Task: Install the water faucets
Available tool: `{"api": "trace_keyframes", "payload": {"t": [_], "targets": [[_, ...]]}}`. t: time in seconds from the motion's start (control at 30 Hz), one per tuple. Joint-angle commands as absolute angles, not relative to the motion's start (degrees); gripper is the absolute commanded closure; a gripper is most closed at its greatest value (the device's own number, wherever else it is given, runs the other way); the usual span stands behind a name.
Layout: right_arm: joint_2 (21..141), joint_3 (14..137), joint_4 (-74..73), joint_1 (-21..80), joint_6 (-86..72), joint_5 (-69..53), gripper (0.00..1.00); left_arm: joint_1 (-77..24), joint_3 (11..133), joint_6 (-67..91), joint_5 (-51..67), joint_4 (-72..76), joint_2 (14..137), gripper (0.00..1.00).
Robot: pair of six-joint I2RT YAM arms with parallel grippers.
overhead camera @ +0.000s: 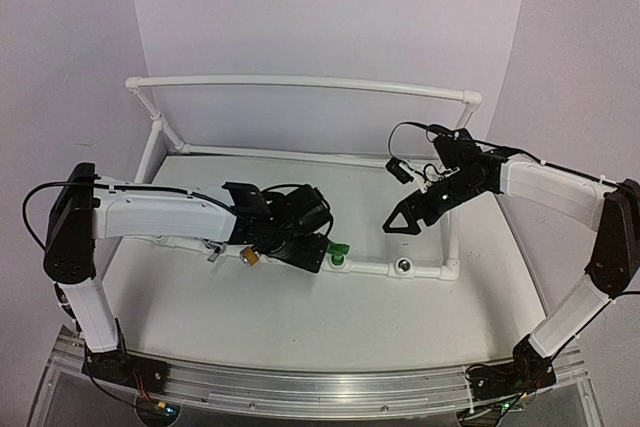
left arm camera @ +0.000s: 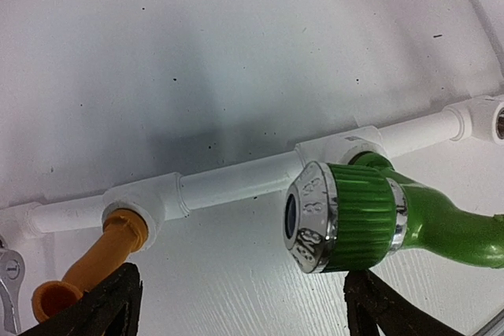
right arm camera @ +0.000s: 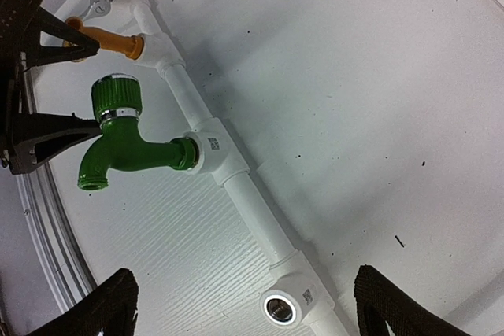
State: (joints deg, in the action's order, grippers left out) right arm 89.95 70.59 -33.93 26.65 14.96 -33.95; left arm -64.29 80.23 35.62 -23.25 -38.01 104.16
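Three water faucets stand in the sockets of the white pipe frame's front rail (overhead camera: 370,269): the green faucet (overhead camera: 337,250), the brass-yellow faucet (overhead camera: 250,257) and the silver faucet (overhead camera: 213,252). My left gripper (overhead camera: 312,247) is open and low over the rail. In the left wrist view the green faucet's ribbed knob (left arm camera: 354,218) sits just above one of the fingers (left arm camera: 386,312), and the brass-yellow faucet (left arm camera: 94,261) is by the other. Nothing is clamped. My right gripper (overhead camera: 400,222) hangs open above the rail, its jaws straddling an empty metal-lined socket (right arm camera: 281,308).
The white pipe frame's back rail (overhead camera: 300,82) rises behind the white tabletop, with side posts at the left (overhead camera: 150,147) and right (overhead camera: 462,197). The left gripper's black fingers (right arm camera: 47,131) show at the left edge of the right wrist view, beside the green faucet (right arm camera: 118,147).
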Motion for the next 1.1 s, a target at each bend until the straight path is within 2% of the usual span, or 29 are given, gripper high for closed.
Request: {"api": "trace_keyframes", "payload": {"t": [0.0,0.27,0.43,1.07], "targets": [[89.91,71.02,-34.25,26.21,15.29,-34.28,0.08,-63.22,82.88,32.86,-23.75,-35.7,103.99,0.15],[89.61,70.93,-34.46,26.02,15.31,-34.18,0.09,-62.53,83.62,31.5,-23.29,-34.58,104.71,0.34],[89.72,71.07,-34.47,25.7,15.3,-34.38,0.08,-62.15,85.2,29.78,-22.23,-33.64,105.72,0.41],[87.69,68.95,-35.16,22.49,15.95,-34.34,0.09,-61.52,93.59,22.38,-17.46,-32.59,111.34,0.46]]}}
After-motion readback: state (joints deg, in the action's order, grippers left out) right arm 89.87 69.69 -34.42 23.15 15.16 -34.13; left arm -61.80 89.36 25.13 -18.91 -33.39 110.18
